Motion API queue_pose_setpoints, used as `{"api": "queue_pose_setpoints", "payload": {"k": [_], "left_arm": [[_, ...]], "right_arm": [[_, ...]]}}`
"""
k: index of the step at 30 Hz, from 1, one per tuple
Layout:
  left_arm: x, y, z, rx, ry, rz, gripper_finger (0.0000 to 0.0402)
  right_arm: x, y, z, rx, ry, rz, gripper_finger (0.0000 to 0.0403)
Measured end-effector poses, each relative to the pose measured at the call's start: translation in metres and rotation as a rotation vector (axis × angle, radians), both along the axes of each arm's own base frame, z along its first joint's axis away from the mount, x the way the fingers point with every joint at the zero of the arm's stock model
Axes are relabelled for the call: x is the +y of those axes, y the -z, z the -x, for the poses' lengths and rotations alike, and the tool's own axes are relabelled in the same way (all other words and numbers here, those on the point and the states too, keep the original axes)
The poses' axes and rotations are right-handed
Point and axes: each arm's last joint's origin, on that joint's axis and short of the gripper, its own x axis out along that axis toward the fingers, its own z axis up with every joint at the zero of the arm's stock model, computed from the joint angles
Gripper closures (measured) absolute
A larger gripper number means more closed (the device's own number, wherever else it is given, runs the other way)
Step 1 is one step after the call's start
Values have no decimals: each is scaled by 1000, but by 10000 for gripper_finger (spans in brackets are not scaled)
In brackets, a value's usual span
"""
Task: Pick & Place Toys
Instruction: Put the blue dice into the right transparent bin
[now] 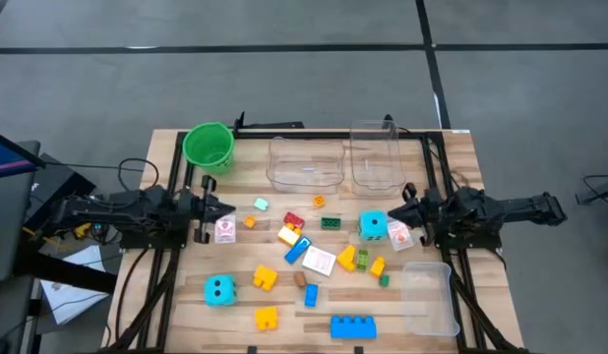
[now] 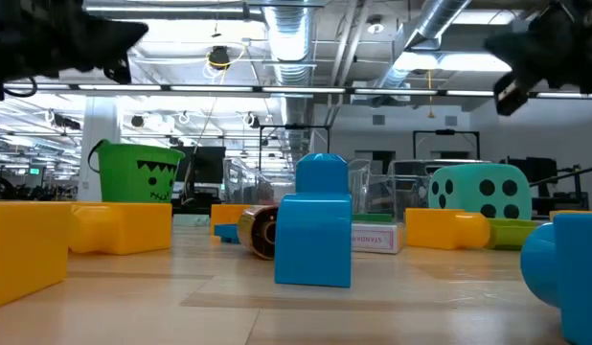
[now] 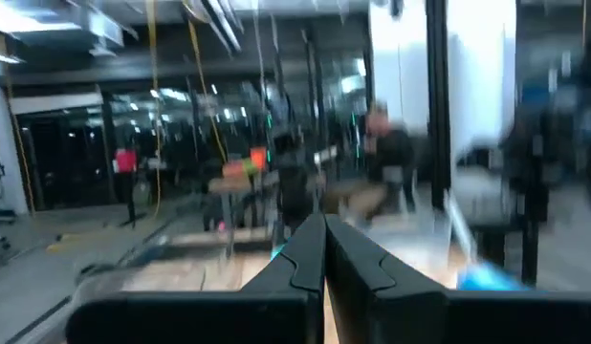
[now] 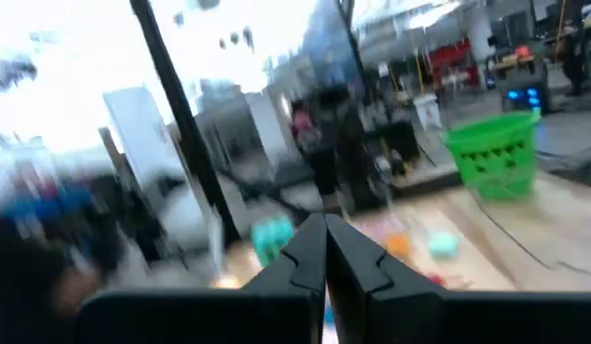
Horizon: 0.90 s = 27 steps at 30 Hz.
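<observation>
Coloured building blocks (image 1: 352,326), two cyan dice (image 1: 219,289) and cards (image 1: 318,262) lie scattered mid-table.

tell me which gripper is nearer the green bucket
Left. The left gripper sits just below the green bucket at the table's left edge; the right gripper is across the table, beside the cyan die.
</observation>
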Motion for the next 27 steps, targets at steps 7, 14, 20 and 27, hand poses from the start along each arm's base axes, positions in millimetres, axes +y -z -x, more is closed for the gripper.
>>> {"api": "queue_pose_setpoints", "payload": {"k": [7,14,20,27], "left_arm": [[1,-9,3,-101,4,81,402],[6,-10,4,-113,-198,92,386],[6,-24,11,-261,-241,1,296],[7,-30,16,-343,-264,-7,136]], "right_arm": [[0,-10,3,-102,-22,-82,403],[0,-15,4,-110,-39,-79,402],[0,-48,8,-40,-31,-73,334],[-1,-99,0,200,56,76,158]]}}
